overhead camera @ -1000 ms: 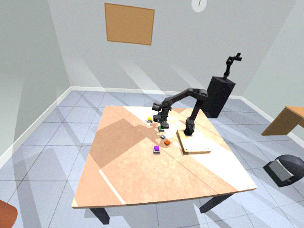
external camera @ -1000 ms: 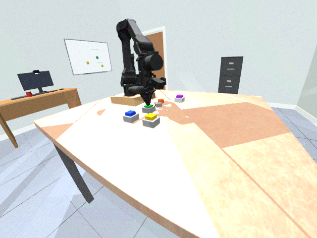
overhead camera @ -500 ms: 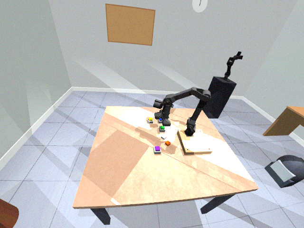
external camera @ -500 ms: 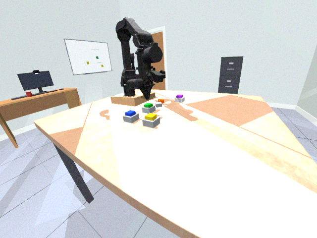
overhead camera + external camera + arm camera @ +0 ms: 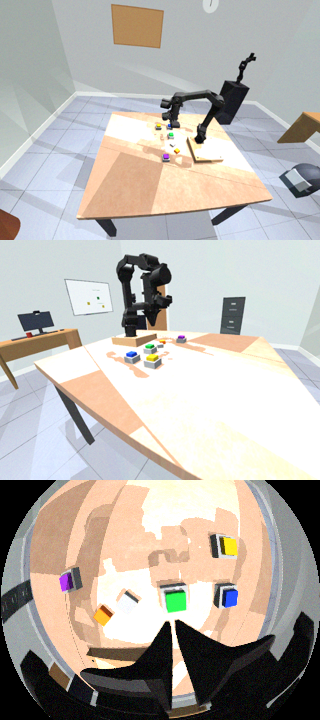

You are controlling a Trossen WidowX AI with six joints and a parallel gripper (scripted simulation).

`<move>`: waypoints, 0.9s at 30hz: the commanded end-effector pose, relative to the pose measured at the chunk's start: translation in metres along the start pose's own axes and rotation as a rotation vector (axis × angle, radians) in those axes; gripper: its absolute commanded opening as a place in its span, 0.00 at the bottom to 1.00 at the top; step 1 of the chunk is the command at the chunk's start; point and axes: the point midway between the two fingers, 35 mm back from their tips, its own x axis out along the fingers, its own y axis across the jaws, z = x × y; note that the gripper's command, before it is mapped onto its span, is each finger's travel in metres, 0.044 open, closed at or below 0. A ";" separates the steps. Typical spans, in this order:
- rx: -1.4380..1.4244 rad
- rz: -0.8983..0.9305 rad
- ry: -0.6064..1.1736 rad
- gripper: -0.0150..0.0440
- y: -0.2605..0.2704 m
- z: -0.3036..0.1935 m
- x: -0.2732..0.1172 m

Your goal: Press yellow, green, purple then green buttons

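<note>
My gripper (image 5: 175,126) (image 5: 153,325) (image 5: 172,624) is shut and holds nothing. It points down and hangs in the air above the table, near and above the green button (image 5: 171,134) (image 5: 149,346) (image 5: 176,601), with a gap between them. In the wrist view the fingertips show just below that button. The yellow button (image 5: 158,125) (image 5: 152,357) (image 5: 229,546) stands farther out, beyond the green one. The purple button (image 5: 165,156) (image 5: 181,337) (image 5: 65,582) stands apart, at the left of the wrist view. All three caps stand up from their grey housings.
A blue button (image 5: 169,125) (image 5: 131,354) (image 5: 230,598) stands near the yellow and green ones. A white-grey block (image 5: 172,145) (image 5: 160,345) (image 5: 127,602) and an orange block (image 5: 177,150) (image 5: 162,341) (image 5: 103,615) lie between the green and purple buttons. The arm stands on a wooden base board (image 5: 209,155) (image 5: 124,341).
</note>
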 end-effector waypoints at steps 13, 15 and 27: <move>-0.010 0.020 -0.012 0.29 0.199 0.056 -0.005; -0.010 0.020 -0.012 0.29 0.201 0.056 -0.005; -0.010 0.021 -0.012 0.29 0.202 0.057 0.056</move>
